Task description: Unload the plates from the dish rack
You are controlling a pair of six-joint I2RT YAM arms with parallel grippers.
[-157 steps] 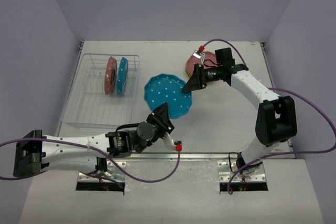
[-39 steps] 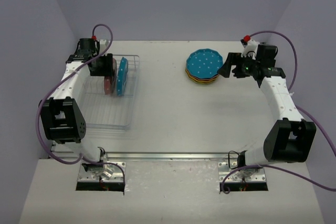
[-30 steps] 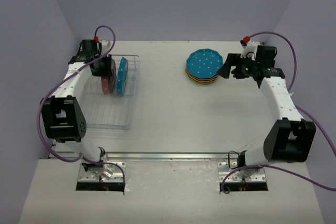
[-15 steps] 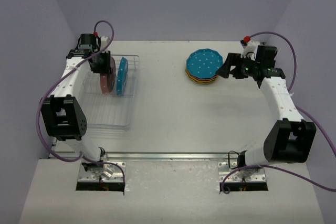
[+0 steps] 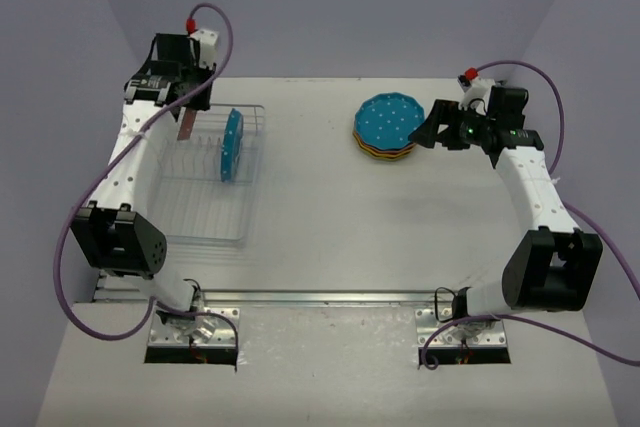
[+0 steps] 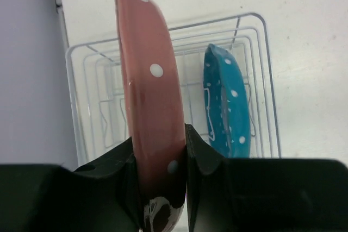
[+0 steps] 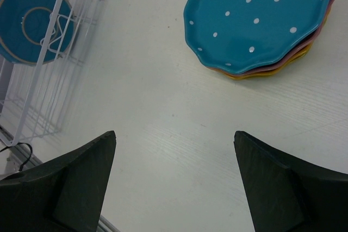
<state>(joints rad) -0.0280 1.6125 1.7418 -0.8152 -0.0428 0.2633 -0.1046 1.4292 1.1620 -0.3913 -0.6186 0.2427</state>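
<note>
Overhead, a white table (image 5: 320, 217) fills the floor of a booth closed in by plain pale lavender walls (image 5: 340, 7) on the left, right and far sides. A metal rail (image 5: 320, 297) runs along its near edge, with two bolted base plates (image 5: 190, 332) just nearer. Purple cables (image 5: 70, 247) loop from both arms.

The dish rack (image 5: 195, 197) sits on the left half of the table. One blue plate (image 5: 231, 145) stands on edge in its far right part, caught between the wires. The left gripper (image 5: 185, 112) hangs over the rack's far left corner, its fingers (image 6: 117, 177) pressed onto either face of a pink plate (image 6: 152, 107), which it holds upright and edge-on. In the left wrist view that pink plate covers the middle of the rack, and the blue plate shows just to its right. Whether the pink plate's lower edge touches the wires I cannot tell.

On the far right of the table lies a stack of plates (image 5: 388, 127), a blue one on top with pink, orange and yellow rims showing beneath. The right gripper (image 5: 432, 132) hovers just right of the stack, its fingers (image 7: 81, 183) spread wide with bare table between them. Open table separates rack and stack.
</note>
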